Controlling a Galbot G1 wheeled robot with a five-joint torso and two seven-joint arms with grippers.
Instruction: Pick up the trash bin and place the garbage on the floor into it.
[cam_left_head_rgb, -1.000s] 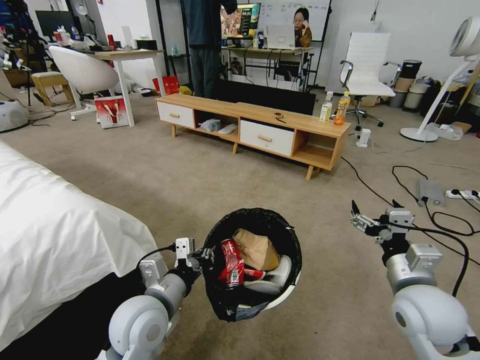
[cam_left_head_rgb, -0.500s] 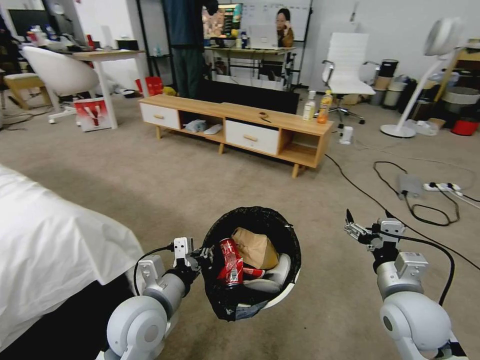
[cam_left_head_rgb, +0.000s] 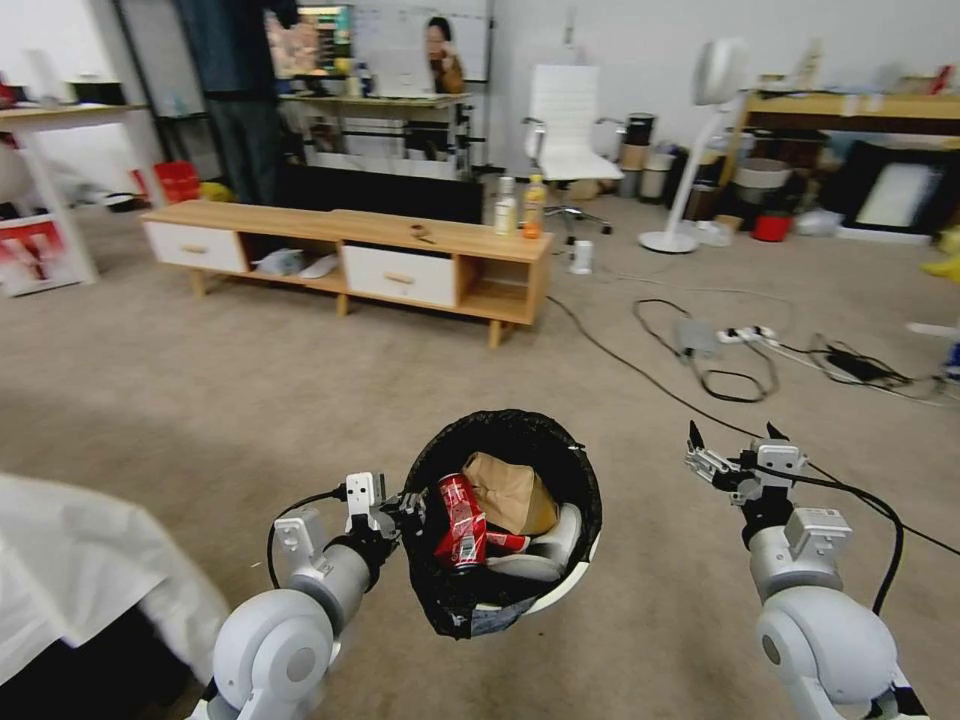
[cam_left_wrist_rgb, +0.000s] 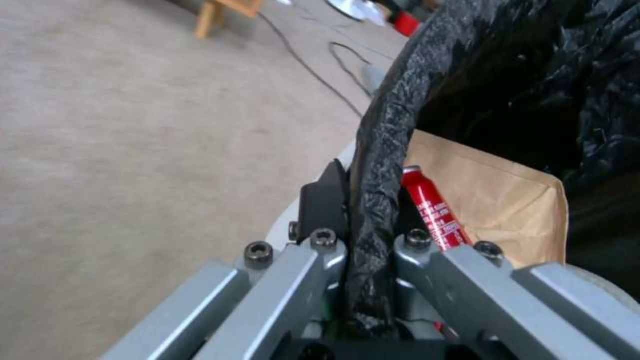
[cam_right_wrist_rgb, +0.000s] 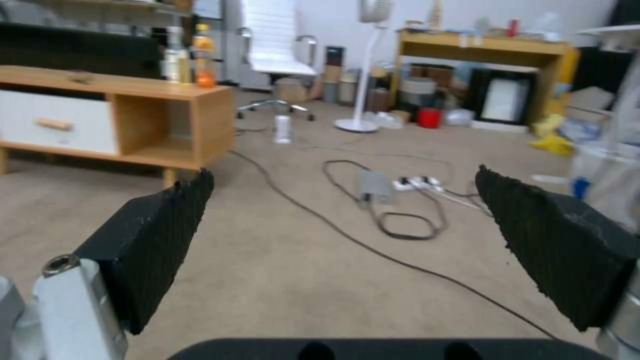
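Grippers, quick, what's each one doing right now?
Left gripper: closed on the trash bin rim.
Right gripper: open, empty, above the floor.

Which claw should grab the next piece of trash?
Probably the right claw: it is open and holds nothing. The left claw is shut on the bin's rim.

Even, bright indoor light, soft shadows; background motion-blurred, head view bowed at edges.

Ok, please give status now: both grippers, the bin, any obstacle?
Left gripper clamped on trash bin rim. Right gripper open, empty. Can, paper inside. Cables on carpet ahead.
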